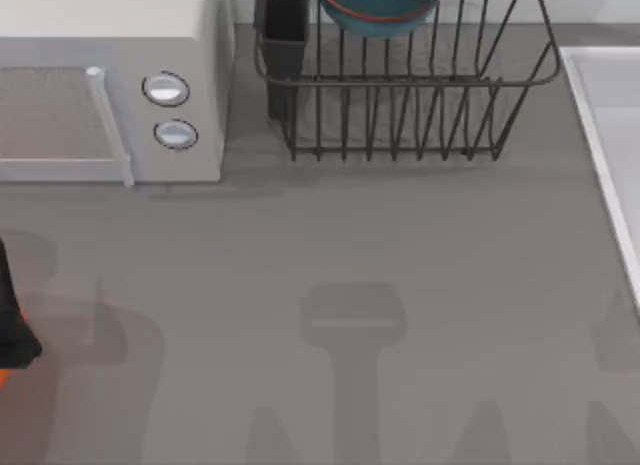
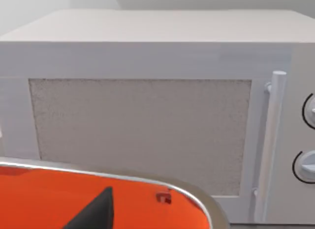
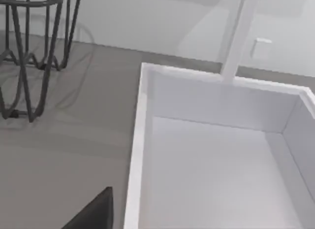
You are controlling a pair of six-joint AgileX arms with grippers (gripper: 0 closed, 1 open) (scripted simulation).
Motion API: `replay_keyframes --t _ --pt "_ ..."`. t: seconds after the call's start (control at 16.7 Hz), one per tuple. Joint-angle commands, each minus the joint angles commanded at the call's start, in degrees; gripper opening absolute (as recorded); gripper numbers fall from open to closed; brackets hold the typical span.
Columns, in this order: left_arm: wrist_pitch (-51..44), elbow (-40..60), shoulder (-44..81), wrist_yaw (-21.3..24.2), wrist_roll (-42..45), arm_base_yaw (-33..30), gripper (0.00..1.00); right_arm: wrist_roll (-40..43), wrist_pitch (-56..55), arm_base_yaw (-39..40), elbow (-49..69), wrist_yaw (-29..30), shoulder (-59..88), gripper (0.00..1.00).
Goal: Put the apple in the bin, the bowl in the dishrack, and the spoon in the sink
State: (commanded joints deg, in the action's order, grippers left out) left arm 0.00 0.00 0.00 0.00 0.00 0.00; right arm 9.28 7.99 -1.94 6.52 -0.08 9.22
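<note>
The blue bowl with its reddish rim sits inside the dark wire dishrack at the back middle. The white sink lies along the table's right edge. Its raised rim and part of the dishrack appear in the right wrist view, with a dark part of my right gripper above the table beside the rim. A sliver of the orange bin lies at the far left. My left gripper hangs over the bin's orange inside. The apple and the spoon are out of view.
A white microwave with two round knobs stands at the back left, right behind the bin. A black utensil cup hangs on the rack's left corner. A white faucet rises behind the sink. Arm shadows cross the grey table.
</note>
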Motion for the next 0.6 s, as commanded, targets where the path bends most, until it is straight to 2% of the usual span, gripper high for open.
replay_keyframes --t 0.18,0.6 --pt "0.0 0.0 0.0 0.0 0.0 0.0 1.0 12.8 9.5 -2.6 7.0 0.0 11.3 1.0" --pt "0.0 0.0 0.0 0.0 0.0 0.0 1.0 51.5 35.5 -9.3 25.0 0.4 42.7 1.0"
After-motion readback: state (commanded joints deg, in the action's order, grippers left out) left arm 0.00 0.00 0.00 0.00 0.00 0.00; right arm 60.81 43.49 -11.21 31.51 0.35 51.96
